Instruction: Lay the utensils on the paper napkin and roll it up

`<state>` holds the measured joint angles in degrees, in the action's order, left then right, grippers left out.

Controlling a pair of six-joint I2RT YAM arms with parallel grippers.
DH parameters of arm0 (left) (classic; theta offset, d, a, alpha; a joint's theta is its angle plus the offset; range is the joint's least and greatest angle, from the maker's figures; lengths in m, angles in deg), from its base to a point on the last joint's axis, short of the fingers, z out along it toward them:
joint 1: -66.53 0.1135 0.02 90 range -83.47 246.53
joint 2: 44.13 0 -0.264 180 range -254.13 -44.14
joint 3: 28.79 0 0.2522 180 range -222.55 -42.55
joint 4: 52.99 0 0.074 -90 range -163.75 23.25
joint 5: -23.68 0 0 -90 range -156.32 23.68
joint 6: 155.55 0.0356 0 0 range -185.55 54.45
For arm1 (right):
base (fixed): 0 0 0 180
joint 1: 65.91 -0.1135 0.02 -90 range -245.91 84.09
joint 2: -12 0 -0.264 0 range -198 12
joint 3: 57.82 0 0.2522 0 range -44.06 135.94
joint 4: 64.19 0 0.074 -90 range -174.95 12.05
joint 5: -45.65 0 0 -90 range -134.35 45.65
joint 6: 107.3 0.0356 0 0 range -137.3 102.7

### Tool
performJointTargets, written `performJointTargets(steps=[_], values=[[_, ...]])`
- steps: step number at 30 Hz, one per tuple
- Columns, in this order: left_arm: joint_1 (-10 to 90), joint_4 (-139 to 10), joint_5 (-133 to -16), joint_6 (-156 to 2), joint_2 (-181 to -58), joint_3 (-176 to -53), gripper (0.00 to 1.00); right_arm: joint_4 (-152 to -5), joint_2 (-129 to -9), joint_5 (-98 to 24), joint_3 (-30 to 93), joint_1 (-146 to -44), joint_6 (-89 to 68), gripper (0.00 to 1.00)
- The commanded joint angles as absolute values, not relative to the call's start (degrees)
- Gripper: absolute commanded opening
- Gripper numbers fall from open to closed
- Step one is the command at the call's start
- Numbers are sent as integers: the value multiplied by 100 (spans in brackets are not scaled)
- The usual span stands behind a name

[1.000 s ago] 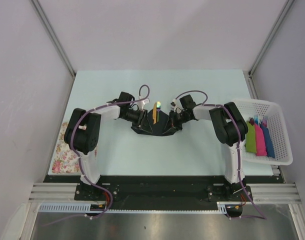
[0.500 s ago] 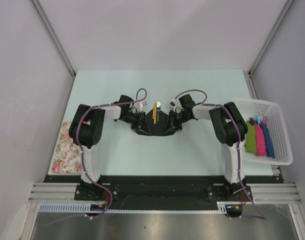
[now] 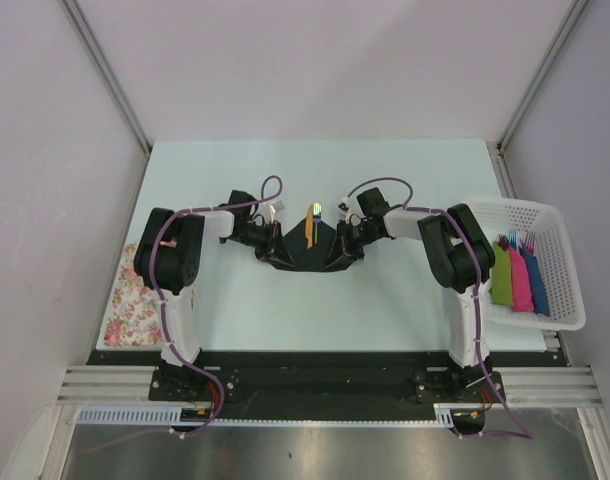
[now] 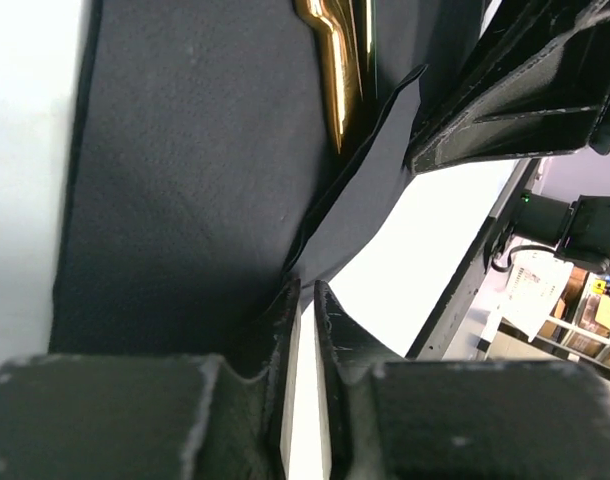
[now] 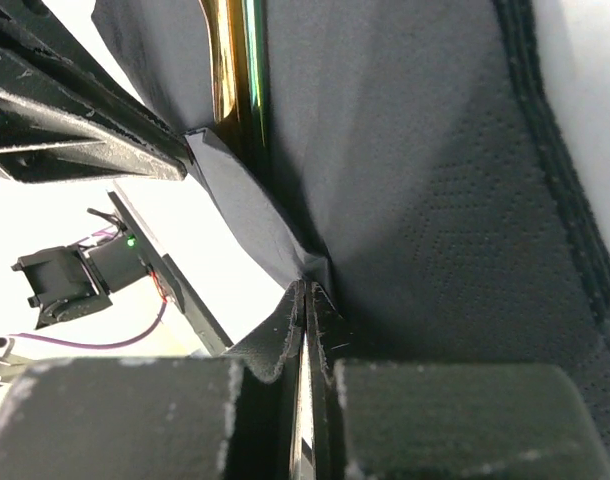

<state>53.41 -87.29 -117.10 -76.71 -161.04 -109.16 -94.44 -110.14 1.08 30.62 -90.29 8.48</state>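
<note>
At the middle of the pale desk the thin black paper napkin lies with the slim gold and green metal utensils on it, while the left pincer and the right pincer, each closed almost tight, pinch its lifted side edges.

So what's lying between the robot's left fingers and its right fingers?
The black paper napkin, pinched by the left fingers and the right fingers, with the gold and green utensils lying along its middle. The top view shows this best.
</note>
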Motion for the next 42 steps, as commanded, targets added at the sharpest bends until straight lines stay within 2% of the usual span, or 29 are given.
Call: performJointTargets(steps=[1, 3, 8, 22, 42], values=[[5440, -8732, -11334, -7619, -16200, -10803, 14, -9553, -10894, -208, 3179, -9131, 511, 5], [5440, -8723, -11299, -7610, -16200, -10794, 7, -9518, -10762, -68, 3144, -9158, 502, 5], [5440, -8732, -11202, -7601, -16208, -10803, 0, -9430, -10542, 179, 3074, -9263, 502, 6], [5467, -8697, -11105, -7680, -16191, -10759, 0, -9746, -10832, -145, 2960, -9044, 283, 5], [5484, -8670, -11079, -7733, -16182, -10767, 0, -10247, -10454, -542, 2678, -8833, -289, 8]])
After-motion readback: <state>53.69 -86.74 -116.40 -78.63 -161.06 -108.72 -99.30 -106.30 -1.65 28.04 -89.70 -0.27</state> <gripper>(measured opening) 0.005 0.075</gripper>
